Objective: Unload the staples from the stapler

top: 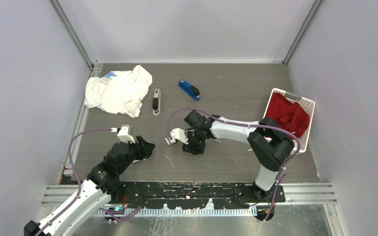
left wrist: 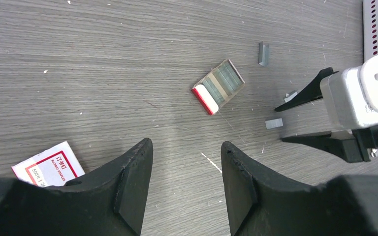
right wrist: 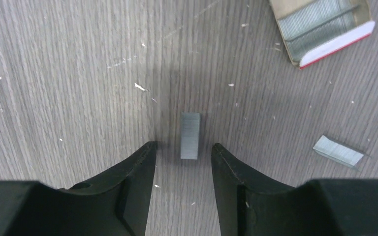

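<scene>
Wrist shows staples point(right wrist: 189, 135) between parted right tool point(right wrist: 183, 145); overhead probably cannot.

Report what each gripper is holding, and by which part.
Nothing is held. The right gripper stands open around a short staple strip lying flat on the table, touching neither jaw. The left gripper is open and empty.

1. The white-and-red printed flat box point(left wrist: 47, 167) is lying partly hidden behind the left pincer point(left wrist: 186, 147).
2. The open tan cardboard tray point(right wrist: 320, 27) is running off the right wrist view's top edge.
</scene>
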